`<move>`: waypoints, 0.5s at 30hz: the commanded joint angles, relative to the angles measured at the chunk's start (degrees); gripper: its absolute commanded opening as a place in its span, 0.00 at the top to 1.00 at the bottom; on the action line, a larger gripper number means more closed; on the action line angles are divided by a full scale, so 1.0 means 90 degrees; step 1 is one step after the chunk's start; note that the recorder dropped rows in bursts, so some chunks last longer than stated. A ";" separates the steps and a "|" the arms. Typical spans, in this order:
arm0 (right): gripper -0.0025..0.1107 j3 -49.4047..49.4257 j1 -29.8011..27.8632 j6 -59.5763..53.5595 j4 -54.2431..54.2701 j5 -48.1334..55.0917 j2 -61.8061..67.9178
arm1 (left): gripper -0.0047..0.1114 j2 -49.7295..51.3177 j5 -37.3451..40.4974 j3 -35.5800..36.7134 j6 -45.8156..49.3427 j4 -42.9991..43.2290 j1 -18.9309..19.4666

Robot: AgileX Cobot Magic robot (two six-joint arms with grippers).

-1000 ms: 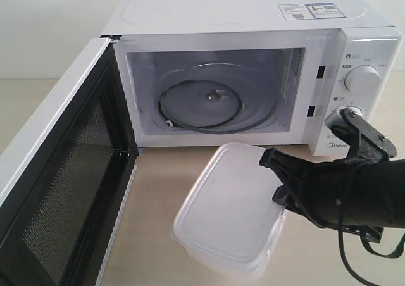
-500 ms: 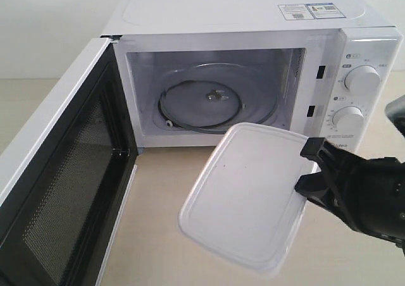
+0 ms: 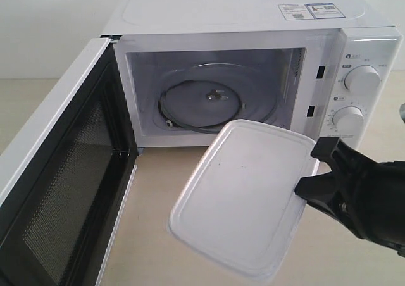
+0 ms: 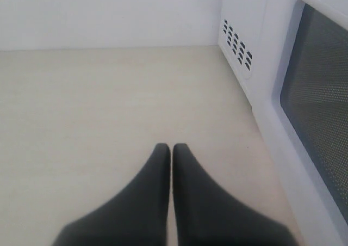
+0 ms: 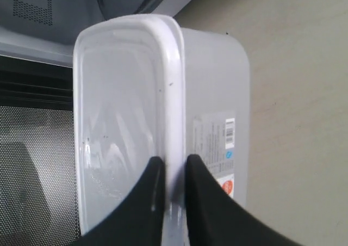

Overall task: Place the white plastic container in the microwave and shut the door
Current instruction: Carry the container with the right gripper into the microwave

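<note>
Your right tool is clamped on the container, its two black fingers pinching the lid's rim along one long side. The box hangs tilted above the tabletop, lid turned up toward the exterior camera. It sits just in front of the microwave, not yet inside. In that view its far edge overlaps the lower right corner of the opening.

From the right wrist you see the same grip: one finger on the lid, one on the side wall. The label with its red mark is right beside that finger.

The door stands wide open on the left, with its black mesh face toward the cavity. The turntable shows inside, and both dials sit on the right panel.

Your left tool has its fingers pressed together, gripping nothing. It hovers over bare tabletop next to the door's outer face and dark window.
</note>
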 commanded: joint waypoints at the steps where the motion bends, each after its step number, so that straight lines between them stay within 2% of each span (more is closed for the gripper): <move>1: 0.98 -0.0009 0.0396 0.0166 -0.0195 -0.0434 -0.0065 | 0.93 -0.0011 -0.0008 0.0021 -0.0026 -0.0043 -0.0037; 5: 0.98 -0.0009 0.1163 0.0774 -0.0399 -0.1357 -0.0065 | 0.93 -0.0011 -0.0008 0.0021 -0.0026 -0.0043 -0.0037; 10: 0.98 -0.0009 0.2074 0.2264 -0.1492 -0.2280 -0.0024 | 0.93 -0.0011 -0.0008 0.0021 -0.0026 -0.0043 -0.0037; 15: 0.98 0.0002 0.2728 0.3067 -0.1596 -0.3013 0.0398 | 0.93 -0.0011 -0.0008 0.0021 -0.0026 -0.0043 -0.0037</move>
